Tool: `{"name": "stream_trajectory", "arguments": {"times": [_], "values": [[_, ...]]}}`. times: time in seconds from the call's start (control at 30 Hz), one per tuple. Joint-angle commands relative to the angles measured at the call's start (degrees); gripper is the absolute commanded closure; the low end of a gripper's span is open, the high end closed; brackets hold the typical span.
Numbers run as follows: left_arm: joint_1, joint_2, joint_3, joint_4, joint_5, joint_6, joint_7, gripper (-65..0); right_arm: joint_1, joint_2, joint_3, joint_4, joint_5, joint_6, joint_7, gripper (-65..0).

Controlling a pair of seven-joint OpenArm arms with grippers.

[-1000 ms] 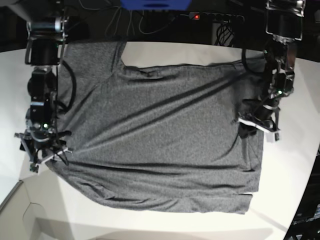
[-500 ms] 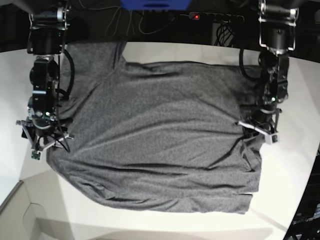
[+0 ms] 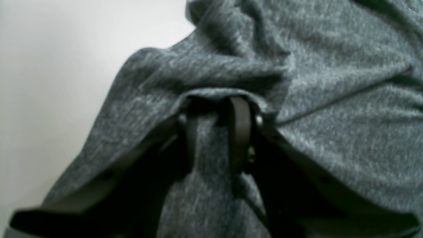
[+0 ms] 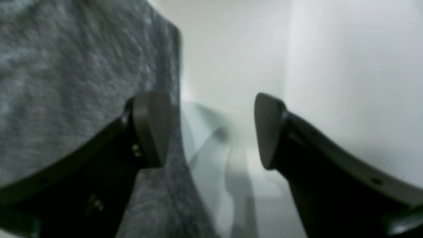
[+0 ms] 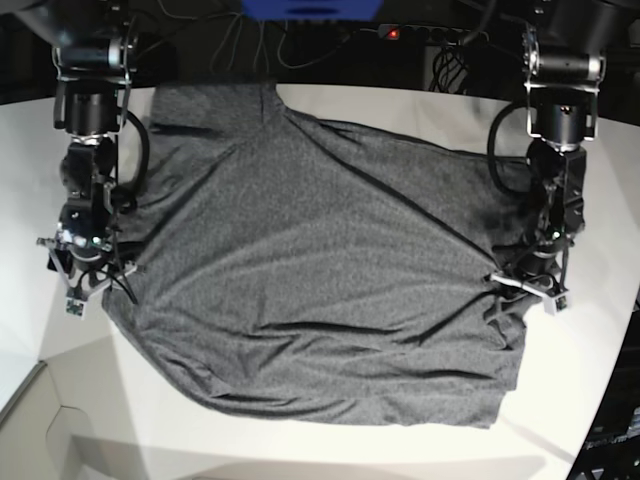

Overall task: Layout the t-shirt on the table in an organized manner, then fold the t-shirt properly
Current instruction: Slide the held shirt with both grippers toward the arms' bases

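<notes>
Spreading across the centre of the frame, the t-shirt lies mostly flat on the table, one sleeve reaching toward the upper left and soft wrinkles running diagonally through its body. At the right edge of the overhead view the left gripper slants down from its arm, jaws pinched on a bunched fold of the grey knit, seen close in the wrist view. At the left edge the right gripper also points down, jaws spread wide, one fingertip over the cloth's border and the other over bare white tabletop, gripping nothing
</notes>
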Motion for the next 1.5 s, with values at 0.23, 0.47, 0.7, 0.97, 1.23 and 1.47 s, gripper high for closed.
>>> {"name": "stream_trajectory", "arguments": {"times": [0.23,0.47,0.7,0.97,1.23,1.47], "values": [[0.29,-0.03,0.1,-0.22,-0.01,1.13,4.04,-16.4,-10.85,-4.97,0.31,29.36,-0.29,-0.13,-11.12,-40.3],[0.38,-0.03,0.1,-0.22,-0.01,1.13,4.04,-16.4,-24.92,-13.41,0.4,42.02,-0.29,-0.13,-13.4,-40.2],[0.38,-0.03,0.1,-0.22,0.17,1.13,4.04,-16.4,-30.19,-15.43,-0.22,40.08,-0.29,3.47,-12.96,-40.2],[0.38,-0.03,0.1,-0.75,0.35,1.13,4.04,-16.4,-21.93,-12.26,0.22,22.33,-0.38,3.65,-10.15,-40.2],[-0.59,0.06,0.19,-0.93,0.43,1.13,3.08,-16.5,-12.44,-9.01,4.0,9.05,-0.47,3.65,-7.95,-40.2],[-6.56,1.99,0.54,-8.75,0.35,1.13,-5.63,-16.4,-7.86,-7.61,3.65,8.0,-0.47,3.56,-8.75,-40.2]]}}
